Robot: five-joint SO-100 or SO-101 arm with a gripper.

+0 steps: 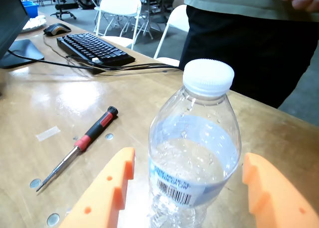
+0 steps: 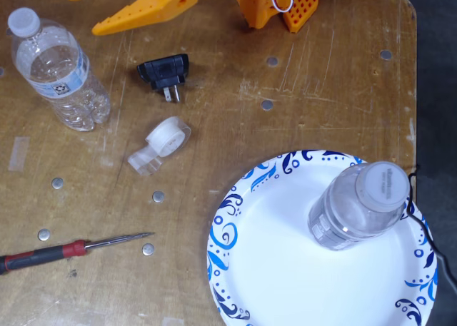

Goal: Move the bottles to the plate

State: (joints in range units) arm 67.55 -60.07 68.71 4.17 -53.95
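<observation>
Gripper (image 1: 184, 188): the orange jaws are part open, one on each side of the standing bottle (image 1: 193, 153), not touching it, so they can close on it.
Other bottle (image 2: 360, 205): stands on the plate (image 2: 235, 226), at its right part.
Screwdriver (image 1: 79, 145): lies aside, out of the way.

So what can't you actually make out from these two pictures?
- Standing clear plastic bottle, wrist view: base cut off by the bottom edge, so whether it touches the table is unseen.
- Open orange gripper, wrist view: finger bases out of frame.
- Black-trousered person, wrist view: face above the top edge.
- Red-handled screwdriver, fixed view: handle end cut by the left edge.
- Blue-patterned white paper plate, fixed view: lower rim cropped.
</observation>
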